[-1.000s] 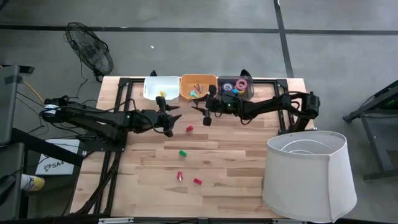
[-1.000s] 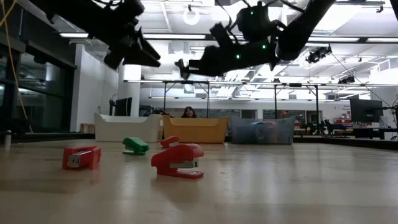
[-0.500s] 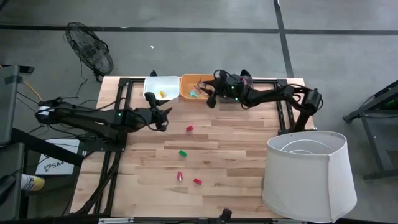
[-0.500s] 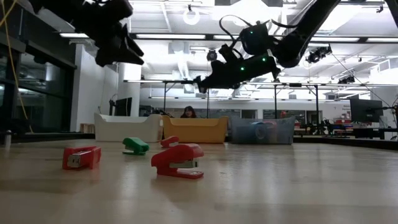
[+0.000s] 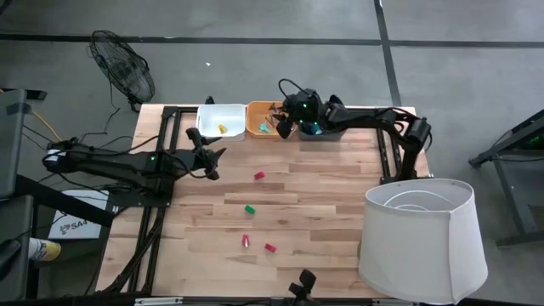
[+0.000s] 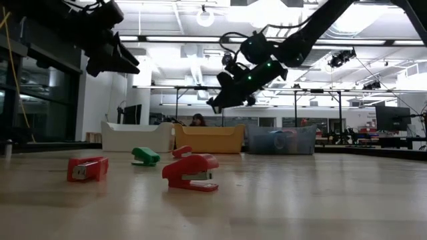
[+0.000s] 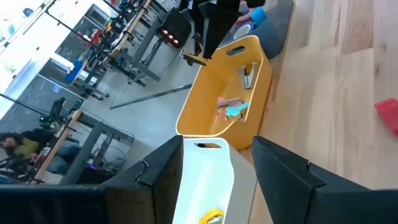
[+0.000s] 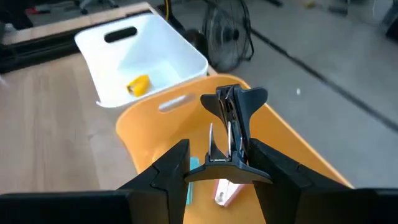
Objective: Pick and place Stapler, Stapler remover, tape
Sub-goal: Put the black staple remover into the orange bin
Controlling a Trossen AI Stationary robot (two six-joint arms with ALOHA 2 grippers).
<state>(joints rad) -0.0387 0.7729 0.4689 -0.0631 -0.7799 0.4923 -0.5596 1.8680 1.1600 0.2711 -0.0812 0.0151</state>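
My right gripper (image 5: pixel 280 127) hangs over the orange bin (image 5: pixel 255 108) at the table's far edge, shut on a black stapler remover (image 8: pixel 229 127). My left gripper (image 5: pixel 212 161) stands open and empty above the table near the white bin (image 5: pixel 207 114), which shows between its fingers (image 7: pixel 163 168). One green stapler (image 5: pixel 250 207) and three red ones (image 5: pixel 259 175) (image 5: pixel 246 240) (image 5: pixel 270 248) lie on the table. Tape rolls (image 7: pixel 256 17) lie in the dark bin (image 6: pixel 280 141) beside the orange one. My right gripper pinches the stapler remover's hinge end (image 8: pixel 227 169) between its two fingers (image 8: pixel 171 167). The remover's winged end (image 8: pixel 234 99) and metal claws point away from the gripper. The fingers slant downward. The remover is lifted clear above the orange bin's (image 8: pixel 283 146) opening.
The orange bin holds several small items (image 8: pixel 222 193). A yellow piece (image 8: pixel 138 83) lies in the white bin (image 8: pixel 180 51). A big white lampshade (image 5: pixel 421 238) stands at the table's near right corner. A fan (image 5: pixel 124 71) stands on the floor beyond the far left corner.
My right gripper has gone toward the table's far edge with the stapler remover, rolling and tipping as it went, and now hangs over the orange bin. My left gripper has drawn back toward the table's left edge, staying open and empty.
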